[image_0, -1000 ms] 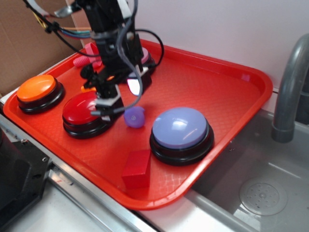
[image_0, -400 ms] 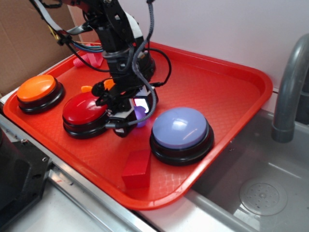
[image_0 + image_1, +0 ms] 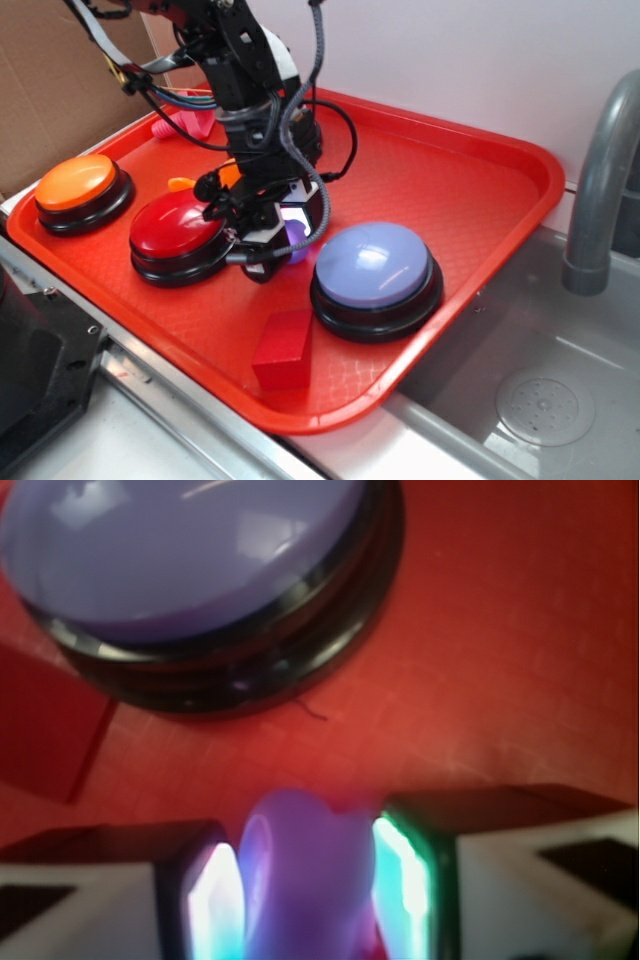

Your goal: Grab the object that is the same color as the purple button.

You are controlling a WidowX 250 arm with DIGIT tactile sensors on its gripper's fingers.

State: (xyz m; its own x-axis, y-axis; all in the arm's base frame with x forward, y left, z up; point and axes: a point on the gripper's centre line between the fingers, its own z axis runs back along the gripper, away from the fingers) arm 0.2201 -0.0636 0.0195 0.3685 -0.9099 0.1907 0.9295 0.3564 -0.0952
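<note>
Your red tray (image 3: 470,170) carries the purple button (image 3: 376,265), a red button (image 3: 170,228), an orange button (image 3: 78,184) and a red block (image 3: 284,348). Your hand (image 3: 308,890) is low on the tray between the red and purple buttons. It is clenched around the small purple toy (image 3: 305,875), with both lit pads pressing its sides.

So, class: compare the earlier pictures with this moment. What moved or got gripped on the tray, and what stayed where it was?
The gripper moved from above the red button toward the purple button and came down over the small purple toy, which now sits between its fingers, apparently clamped. The purple, red and orange buttons and the red block stayed put on the tray.
</note>
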